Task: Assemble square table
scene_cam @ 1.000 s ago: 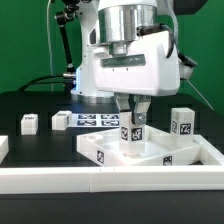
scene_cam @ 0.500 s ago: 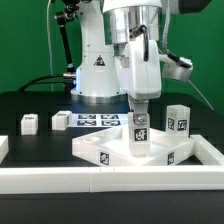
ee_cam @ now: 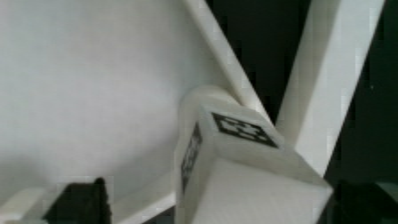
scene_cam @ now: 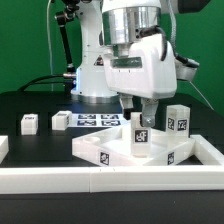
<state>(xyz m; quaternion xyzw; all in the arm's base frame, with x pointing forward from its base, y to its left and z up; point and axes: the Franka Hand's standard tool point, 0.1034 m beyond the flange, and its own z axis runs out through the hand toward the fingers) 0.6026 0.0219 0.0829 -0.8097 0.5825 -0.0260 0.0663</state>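
Clock directions take 12 o'clock as away from the exterior camera.

1. Nearest in the exterior view, the long white border rail (scene_cam: 60, 180) runs across the front of the black desk (scene_cam: 40, 145). At its 3 o'clock end it turns back toward 12 o'clock.
2. Just behind the rail lies the square tabletop (scene_cam: 105, 155), flat on the desk with its raised rim up and set cornerwise to the rail. Small black tags show on its near edge. In the wrist view its broad white inner face (ee_cam: 89, 90) fills much of the picture, with the rim running across it on a slant.
3. An upright leg (scene_cam: 140, 133) stands inside the tabletop, in its near corner, with a tag facing the camera. The wrist view shows this leg (ee_cam: 240, 170) close beside the rim, with another tag on it. Whether it sits in a socket cannot be told.
4. The hand (scene_cam: 139, 113) hangs straight over that leg, pointing down. Its fingers are spread wide, one at the leg's 9 o'clock and one at its 3 o'clock, further apart than the leg is broad, so it grips nothing. Two dark fingertips show in the wrist view, apart from the leg.
5. A second leg (scene_cam: 181, 120) stands upright at the tabletop's 2 o'clock. Whether it rests on the far corner or on the desk behind cannot be told.
6. At 10 o'clock the marker board (scene_cam: 95, 120) lies flat. Toward 9 o'clock from it sit a third leg (scene_cam: 61, 119) and a fourth leg (scene_cam: 29, 122), well apart from the tabletop.
7. Farthest, at 12 o'clock, stands the arm's white base (scene_cam: 95, 70).
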